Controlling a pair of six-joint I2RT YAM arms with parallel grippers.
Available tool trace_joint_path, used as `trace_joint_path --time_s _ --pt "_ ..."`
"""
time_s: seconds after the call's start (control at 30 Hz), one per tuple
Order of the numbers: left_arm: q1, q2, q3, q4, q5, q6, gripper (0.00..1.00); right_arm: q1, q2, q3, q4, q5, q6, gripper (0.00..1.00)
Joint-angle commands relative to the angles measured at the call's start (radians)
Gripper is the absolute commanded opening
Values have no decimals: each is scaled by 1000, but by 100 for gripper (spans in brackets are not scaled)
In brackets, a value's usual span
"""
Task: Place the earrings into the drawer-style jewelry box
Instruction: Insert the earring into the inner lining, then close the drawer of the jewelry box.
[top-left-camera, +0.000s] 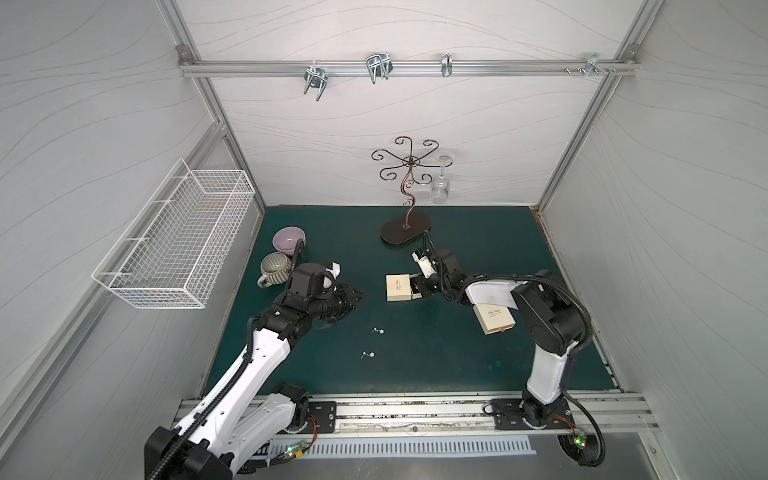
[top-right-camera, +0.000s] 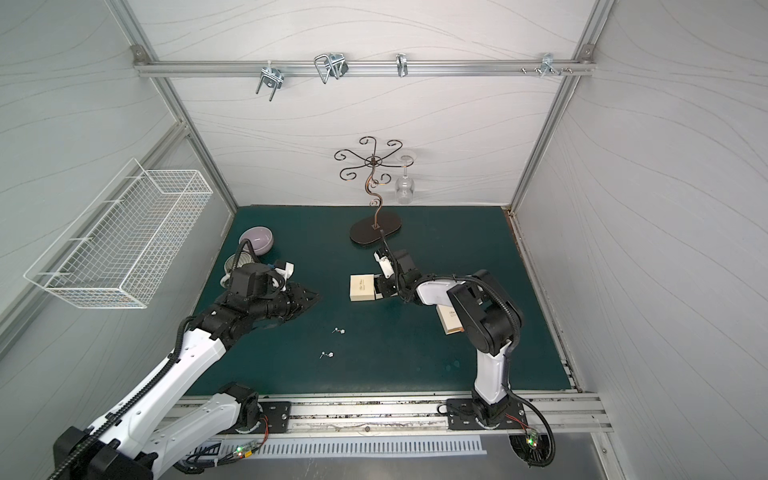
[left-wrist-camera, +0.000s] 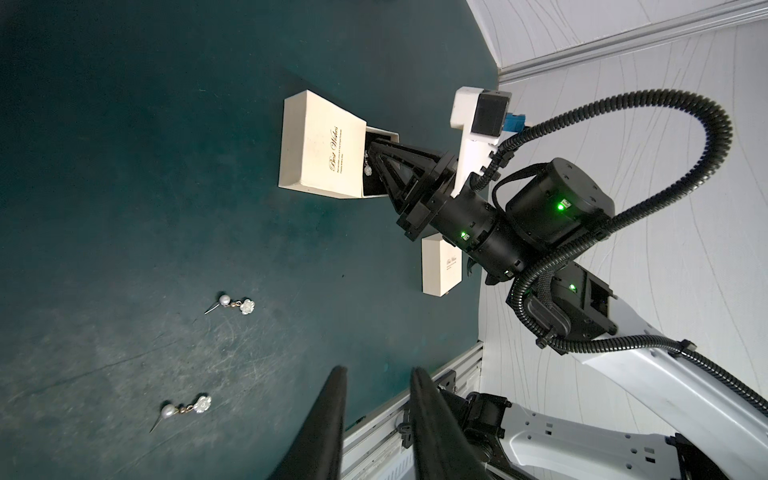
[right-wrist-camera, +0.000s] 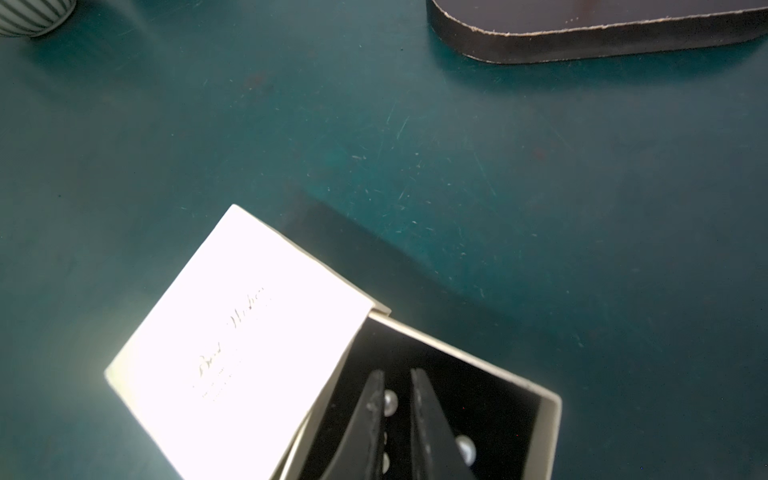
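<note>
The cream drawer-style jewelry box (top-left-camera: 398, 287) (right-wrist-camera: 237, 332) lies mid-mat with its black-lined drawer (right-wrist-camera: 498, 374) (left-wrist-camera: 382, 135) pulled out towards the right arm. My right gripper (right-wrist-camera: 397, 374) (top-left-camera: 415, 286) reaches into the drawer, its fingers nearly together on an earring (right-wrist-camera: 390, 403) whose pale bead shows between them. Another earring (right-wrist-camera: 465, 451) rests in the drawer beside the fingers. Two earrings (top-left-camera: 377, 331) (top-left-camera: 368, 354) (left-wrist-camera: 237, 305) (left-wrist-camera: 187, 405) lie on the green mat nearer the front. My left gripper (left-wrist-camera: 378, 374) (top-left-camera: 359, 297) hovers left of the box, open and holding nothing.
A second cream box (top-left-camera: 494, 318) (left-wrist-camera: 440, 266) lies partly under the right arm. A dark oval stand base (top-left-camera: 406, 230) with a hanging wine glass (top-left-camera: 439, 191) is behind the box. A purple bowl (top-left-camera: 289, 240) and striped mug (top-left-camera: 274, 268) sit back left. A wire basket (top-left-camera: 174, 237) hangs on the left wall.
</note>
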Motion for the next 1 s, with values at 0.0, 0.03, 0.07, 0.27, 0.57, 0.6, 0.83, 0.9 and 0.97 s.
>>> trace_joint_path --time_s 0.0,0.03,0.07,0.27,0.57,0.6,0.83,0.9,0.97 --pt "5 21 4 58 -19 -2 31 -3 -33 -7 -10 -24 5 17" --pt "5 35 5 65 -26 -2 30 -5 -53 -5 -20 -21 8 18" --pt "5 52 8 72 -29 0 30 -5 -71 -3 -33 -17 10 19" --pt "-14 218 75 96 -76 40 30 -36 -191 -28 -84 -11 90 29" --pt "-87 565 222 215 -149 88 54 -207 -223 -73 -186 -200 343 39" --pt "-87 603 242 231 -151 97 57 -225 -220 -80 -185 -225 364 40" --pt "-91 810 349 295 -187 159 72 -273 -162 -74 -170 -332 416 48" --pt "-91 853 367 314 -176 166 73 -272 -133 -65 -162 -353 437 48" --pt "-91 888 380 330 -154 169 72 -272 -108 -55 -150 -376 460 48"
